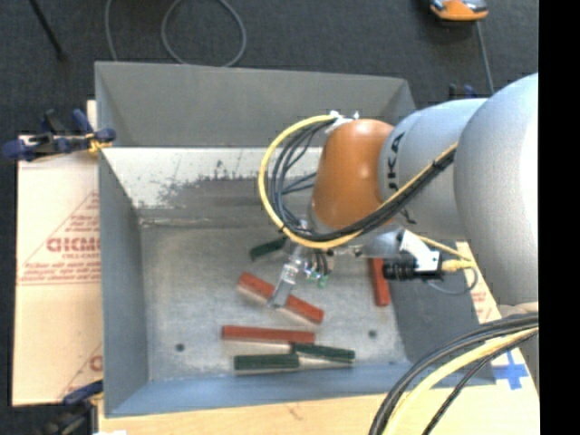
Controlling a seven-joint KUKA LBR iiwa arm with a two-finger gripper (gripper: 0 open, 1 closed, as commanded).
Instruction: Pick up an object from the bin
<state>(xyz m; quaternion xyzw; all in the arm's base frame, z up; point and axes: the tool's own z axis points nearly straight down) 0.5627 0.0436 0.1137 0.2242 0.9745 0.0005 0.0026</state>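
One hand (287, 285) is held low over the middle of the grey metal bin (122, 270); whether it is spread or pressed together cannot be told. It is over one long orange-red rectangular block (256, 286), its ends showing on the view's left and at lower right. A long red-brown bar (267, 334) and a dark green bar (266, 362) are seen near the front wall.

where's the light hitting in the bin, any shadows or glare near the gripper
Camera view: the light is brightest on the bin's back wall, a pale band, and the floor is dimmer. Camera view: the arm seems to shade the right side, around the red stick. Camera view: no glare on the red block under the gripper.
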